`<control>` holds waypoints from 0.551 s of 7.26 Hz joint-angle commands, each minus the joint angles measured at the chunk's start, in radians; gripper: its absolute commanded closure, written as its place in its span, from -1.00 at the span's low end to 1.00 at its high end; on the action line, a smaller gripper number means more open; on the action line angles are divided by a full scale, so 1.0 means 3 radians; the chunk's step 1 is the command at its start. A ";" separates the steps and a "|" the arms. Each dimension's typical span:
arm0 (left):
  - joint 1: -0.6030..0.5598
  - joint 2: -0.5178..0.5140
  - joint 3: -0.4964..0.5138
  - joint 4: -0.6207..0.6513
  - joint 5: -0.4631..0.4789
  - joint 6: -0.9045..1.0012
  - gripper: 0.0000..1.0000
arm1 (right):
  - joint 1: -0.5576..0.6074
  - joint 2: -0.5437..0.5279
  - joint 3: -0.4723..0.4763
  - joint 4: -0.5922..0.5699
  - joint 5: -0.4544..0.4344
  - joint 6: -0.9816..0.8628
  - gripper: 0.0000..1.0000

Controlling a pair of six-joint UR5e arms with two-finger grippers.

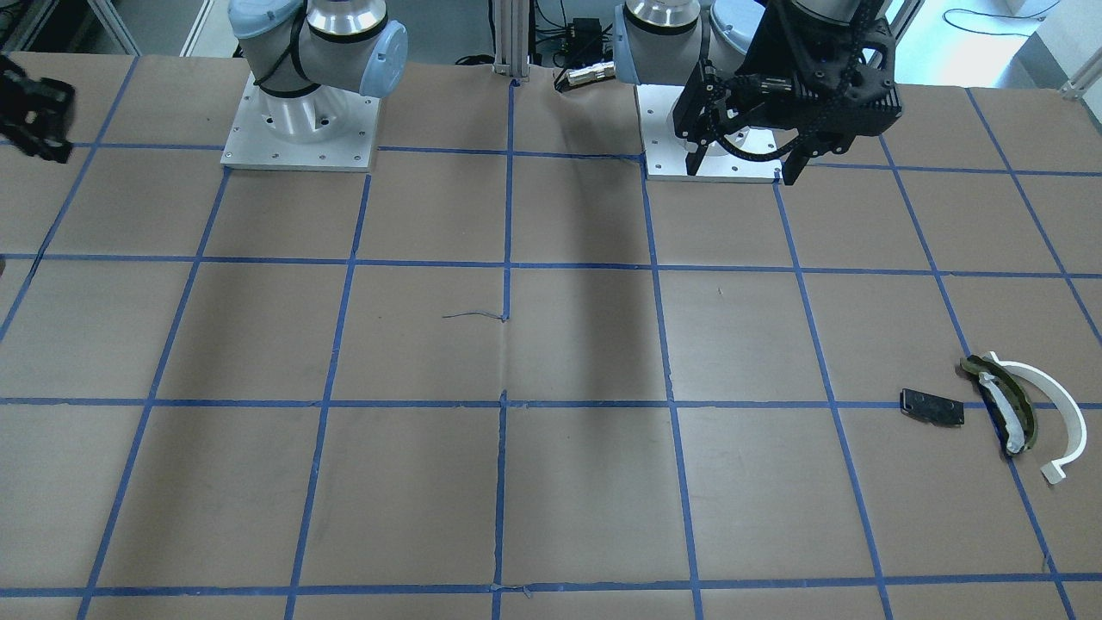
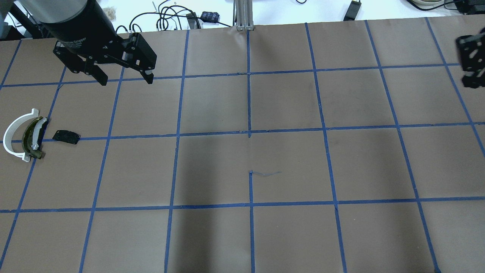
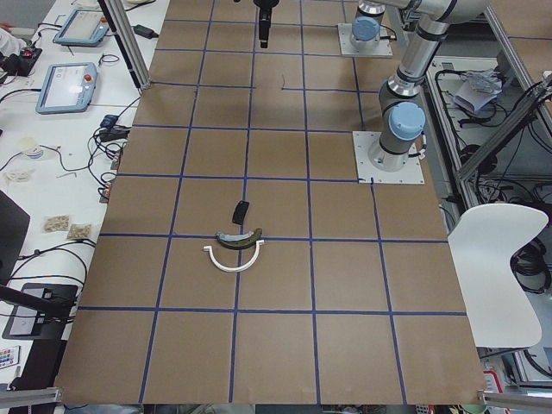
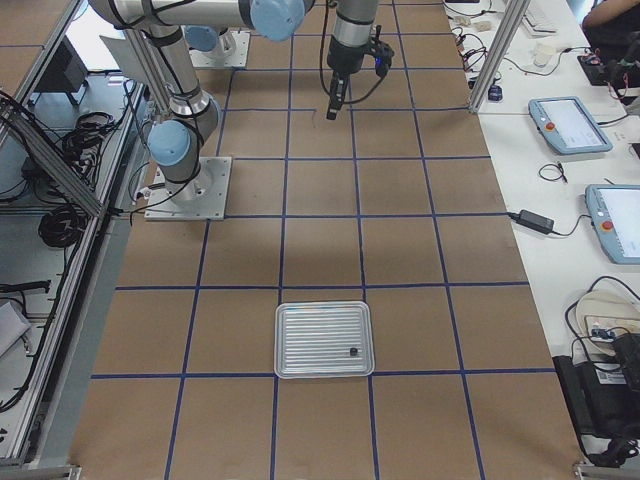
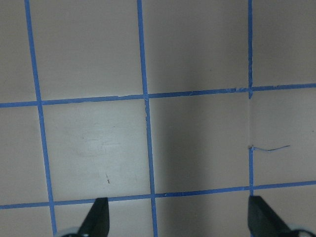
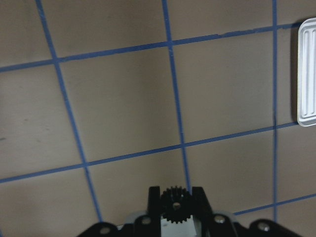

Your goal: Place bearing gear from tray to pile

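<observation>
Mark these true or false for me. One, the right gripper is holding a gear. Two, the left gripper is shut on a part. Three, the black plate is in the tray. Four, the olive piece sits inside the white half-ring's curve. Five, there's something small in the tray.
1. The right gripper holds a bearing gear. True.
2. The left gripper is shut on a part. False: its jaws are apart and empty.
3. The black plate is in the tray. False: it lies on the table beside the olive curved piece.
4. The olive curved piece sits inside the curve of the white half-ring. True.
5. A small dark item lies in the tray. True.
</observation>
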 commanded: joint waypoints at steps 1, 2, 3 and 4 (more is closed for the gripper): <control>0.0089 0.0038 -0.0163 -0.0061 -0.0050 0.0197 -1.00 | 0.0977 0.0030 0.0094 -0.0443 0.0318 0.1208 0.52; 0.0100 0.0099 -0.0255 -0.0061 -0.0020 0.0273 -1.00 | 0.1320 0.0112 0.0312 -0.1065 0.0385 0.1743 0.52; 0.0100 0.0130 -0.0307 -0.0056 -0.0020 0.0299 -1.00 | 0.1618 0.0163 0.0603 -0.1633 0.0386 0.2270 0.52; 0.0105 0.0136 -0.0353 0.0046 -0.0030 0.0310 -1.00 | 0.1879 0.0169 0.0955 -0.2246 0.0310 0.2336 0.51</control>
